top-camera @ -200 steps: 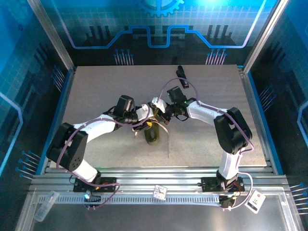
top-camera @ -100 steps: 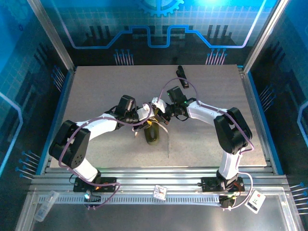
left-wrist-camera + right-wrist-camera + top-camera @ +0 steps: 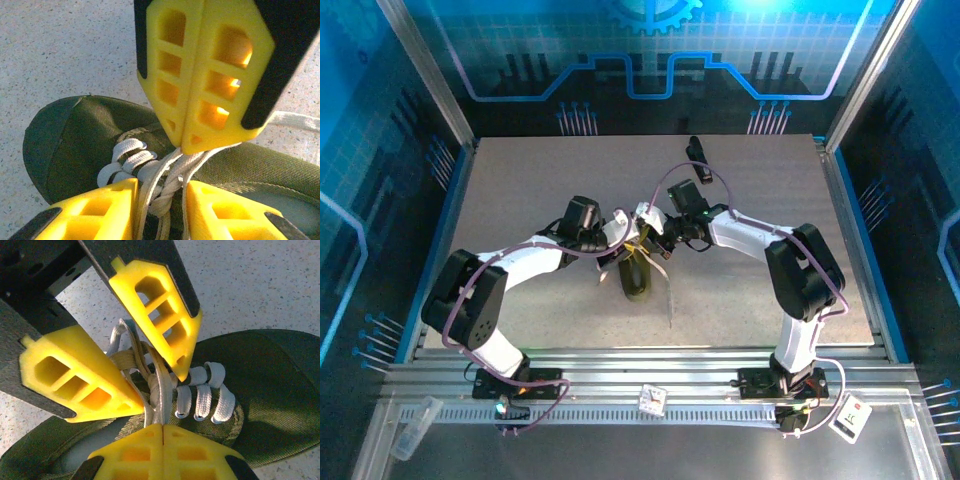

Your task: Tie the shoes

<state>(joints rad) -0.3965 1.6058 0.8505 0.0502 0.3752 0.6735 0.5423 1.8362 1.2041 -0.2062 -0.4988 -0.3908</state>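
Looking down from above, a small dark olive-green canvas shoe (image 3: pixel 636 282) with a flat oval sole lies near the middle of a speckled grey tabletop (image 3: pixel 520 180). Two white arms reach inward from the near edge and meet over the shoe's lacing. A small black oblong clip (image 3: pixel 698 158) sits well apart from it, toward the far edge.

Up close, the long thin whitish-grey laces (image 3: pixel 167 172) rise from the eyelet rows as a loosely twisted bundle. The right gripper (image 3: pixel 182 146) has its yellow ribbed fingers pressed together and pinches the strands at its very tips, just above the tongue. The left gripper (image 3: pixel 161 186) has its yellow fingers spread, one on each side of the same bundle, with the strands running through the gap. Whether the strands touch its pads I cannot tell.

By its looks the shoe is light and its fabric upper is soft, so it would probably slide or tip on the table if the laces are pulled hard. The laces seem limp and woven, easy to pinch but likely to slip out of a shallow grip. The best place to take hold seems to be the free strands a little above the crossing, set deep between the fingers, one strand per gripper, rather than the shoe body
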